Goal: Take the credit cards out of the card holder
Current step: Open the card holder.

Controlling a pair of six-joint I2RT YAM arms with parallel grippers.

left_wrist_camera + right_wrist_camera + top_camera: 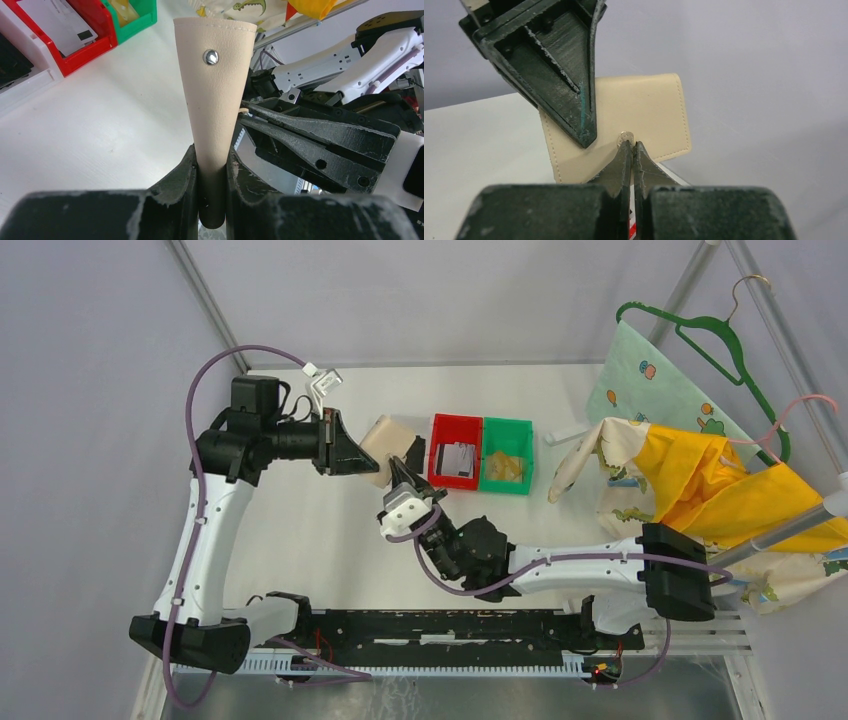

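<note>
L tool (212,155) is clamped on one end of the card holder (651,107) and holds it up over the table (90,130), near the red bin (436,440). R tool (630,146) is closed tight w/ its tips at the holder's snap stud (210,56); can't tell if a card is btwn them. Some cards (458,460) lie in the bin.

Risks:
- R may have closed on nothing, or on the flap only, so a pull brings no card.
- A hard tug could drag the holder out of L's narrow pinch.
- The tools are v. close and could knock together.
</note>
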